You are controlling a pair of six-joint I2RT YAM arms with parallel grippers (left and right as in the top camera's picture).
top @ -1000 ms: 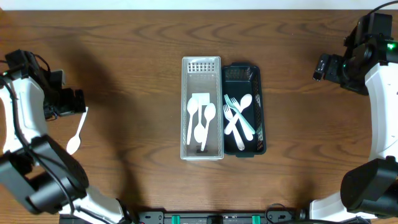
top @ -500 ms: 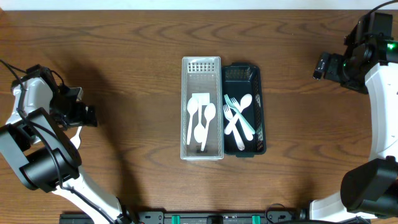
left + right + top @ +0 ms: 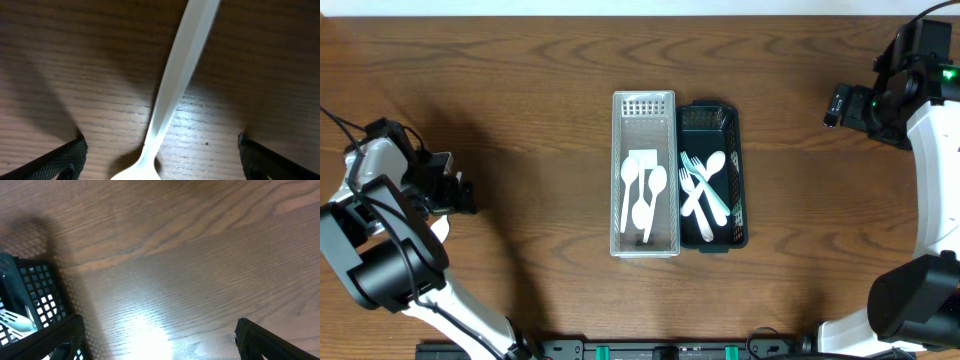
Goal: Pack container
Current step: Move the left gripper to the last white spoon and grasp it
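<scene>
clear tray (image 3: 644, 128) 1 | black basket (image 3: 708, 120) 1 | loose spoon (image 3: 176, 75) 1

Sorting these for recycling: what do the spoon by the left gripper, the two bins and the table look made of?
Spoon: white plastic, smooth and slightly glossy, with a moulded ridge along the handle. Pale bin: likely translucent plastic, with a moulded grid end. Dark bin: likely dark plastic lattice. Table: wood grain, perhaps veneer or laminate.

You'll see both arms wear white shells over black joints: the left arm (image 3: 362, 168), left of the clear bin (image 3: 644, 248), trails thin black cables, the right arm (image 3: 930, 170), right of that bin, shows a small green light (image 3: 948, 72), and both pairs of fingertips (image 3: 62, 159) are black and finely textured.
</scene>
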